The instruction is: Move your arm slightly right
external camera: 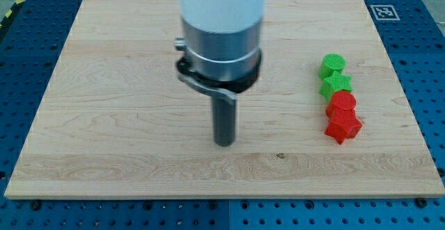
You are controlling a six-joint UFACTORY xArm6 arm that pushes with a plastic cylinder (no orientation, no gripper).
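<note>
Bare wooden board; our gripperless tip sits mid-board, well left of the green/red blocks. Next: small rightward nudge.

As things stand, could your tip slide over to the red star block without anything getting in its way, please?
Probably yes: my tip stands well to the view's left of the red star block, with only bare wooden board between them.

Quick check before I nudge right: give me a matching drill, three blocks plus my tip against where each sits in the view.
Things:
1. green round block
2. green star-shaped block
3. red star-shaped block
4. my tip

Places:
A. bottom of the block column
B. board centre, apart from the blocks
C. top of the column
D. second from the top

Pairs: 1-C, 2-D, 3-A, 4-B
</note>
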